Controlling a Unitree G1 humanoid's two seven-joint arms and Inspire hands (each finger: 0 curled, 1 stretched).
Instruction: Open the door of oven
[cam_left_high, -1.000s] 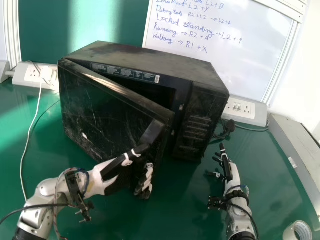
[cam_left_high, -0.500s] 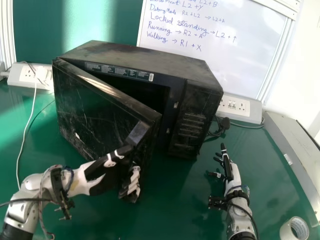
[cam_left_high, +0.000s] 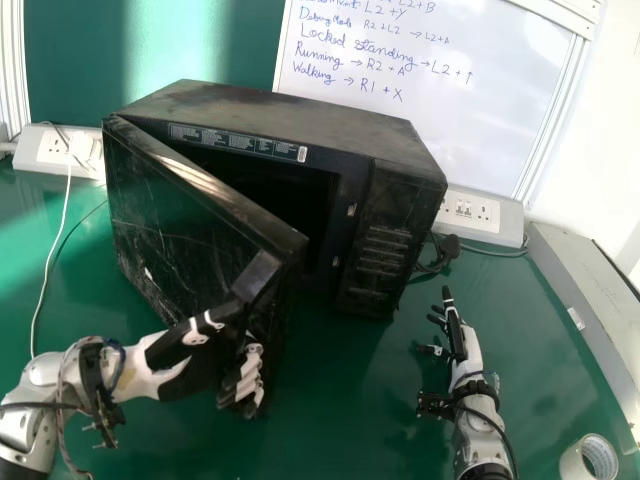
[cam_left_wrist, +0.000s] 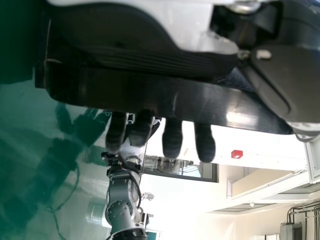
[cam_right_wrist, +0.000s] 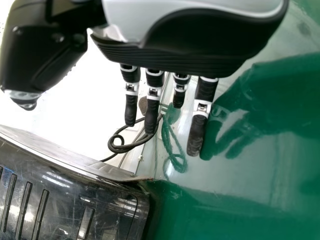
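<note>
Whiteboard (cam_left_high: 480, 130) handwritten with "Locked standing", "Running → R2+A", "Walking → R1+X", small-print label (cam_left_high: 235, 141) on oven (cam_left_high: 290, 105)

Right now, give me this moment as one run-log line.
door partly open | left hand fingers round its edge | right hand open beside oven

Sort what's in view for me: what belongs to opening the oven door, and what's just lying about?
Part of the job:
oven
door, partly open
left hand, fingers round the door's free edge

Just about:
roll of tape
whiteboard behind the oven
socket strip at the right
right hand, open, off the oven
</note>
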